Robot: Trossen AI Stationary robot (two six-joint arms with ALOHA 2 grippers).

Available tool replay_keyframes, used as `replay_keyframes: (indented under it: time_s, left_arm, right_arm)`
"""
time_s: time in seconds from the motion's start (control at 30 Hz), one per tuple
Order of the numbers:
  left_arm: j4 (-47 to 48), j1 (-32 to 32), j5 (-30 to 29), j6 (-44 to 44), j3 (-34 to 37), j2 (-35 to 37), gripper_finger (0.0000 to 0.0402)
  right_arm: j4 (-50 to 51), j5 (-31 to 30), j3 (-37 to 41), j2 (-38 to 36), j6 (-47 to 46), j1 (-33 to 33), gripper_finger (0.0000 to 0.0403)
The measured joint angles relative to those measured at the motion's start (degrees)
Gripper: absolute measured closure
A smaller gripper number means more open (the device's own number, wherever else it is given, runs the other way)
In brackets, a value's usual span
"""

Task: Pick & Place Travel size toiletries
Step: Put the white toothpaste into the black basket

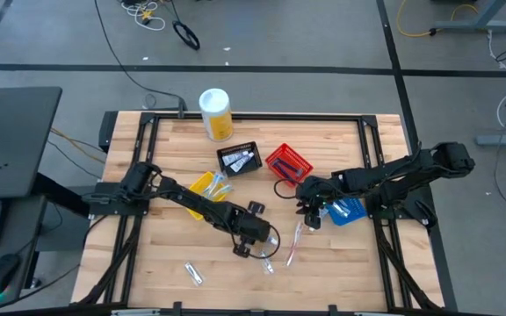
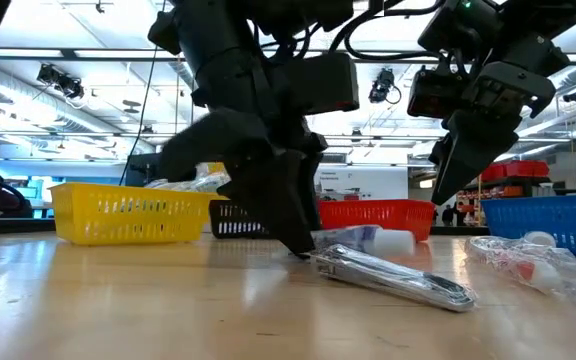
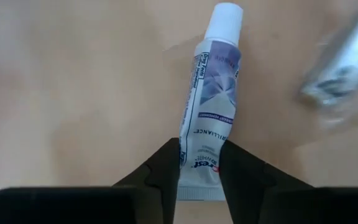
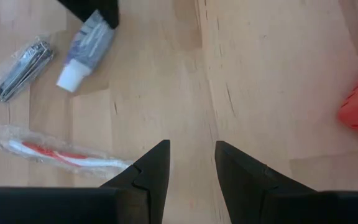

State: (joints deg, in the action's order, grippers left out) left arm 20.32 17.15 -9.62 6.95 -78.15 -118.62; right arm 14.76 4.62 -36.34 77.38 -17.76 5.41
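A small white and blue toothpaste tube (image 3: 211, 99) with a white cap sits between the fingers of my left gripper (image 3: 201, 146), at the table's middle near its near edge (image 1: 251, 248). My right gripper (image 4: 191, 146) hangs open above bare wood beside the blue basket (image 1: 310, 218), touching nothing. A red toothbrush in a clear wrapper (image 4: 61, 152) lies flat on the table between the two grippers. A clear packet with a dark metal item (image 2: 398, 280) lies flat beside the tube. Another pale packet (image 1: 192, 274) rests near the table's near edge. My left gripper is shut on the tube's flat crimped end (image 3: 199, 177), pinched between the two fingers (image 3: 166, 171). The fingers slant down from above and lie along the tube, whose cap (image 3: 224, 15) points away from them. The tube lies low and about level (image 2: 368, 238); whether it is clear of the wood I cannot tell.
Four mesh baskets stand toward the far half: yellow (image 1: 202, 186), black (image 1: 238, 159), red (image 1: 288, 163) and blue (image 1: 348, 211), the black one holding toiletries. A big white-and-yellow canister (image 1: 215, 112) lies at the far edge. Open wood lies at the near left and near right.
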Motion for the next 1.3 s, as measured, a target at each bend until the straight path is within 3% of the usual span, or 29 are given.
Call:
replay_keyframes:
  time_s: [0.27,0.57,0.83,0.97,1.07,1.3]
  left_arm:
    - [9.0,-1.5,-11.0,-1.8,-0.1,7.0,0.0294]
    - [15.6,-11.8,-22.4,-7.6,-0.2,13.6,0.0294]
    - [18.7,-24.7,-17.6,-8.8,-0.2,13.6,0.0294]
    - [19.8,-29.3,-10.7,-10.1,-0.2,13.6,0.0294]
    - [20.4,-31.2,-6.3,-9.7,-0.1,13.6,0.0294]
    - [24.2,-32.9,-6.8,-8.2,0.7,13.5,0.0294]
  right_arm:
    - [0.0,0.0,0.0,0.0,0.0,0.0,0.0266]
    - [-0.5,0.0,0.0,0.0,0.1,0.0,0.0266]
    - [-1.8,-0.3,0.0,0.0,1.2,0.0,0.0266]
    - [-2.8,-0.6,0.0,0.0,3.2,-0.1,0.0266]
    - [-3.2,-0.6,0.0,0.0,3.7,-0.1,0.0266]
    - [-3.4,-0.5,0.0,0.0,3.6,-0.1,0.0266]
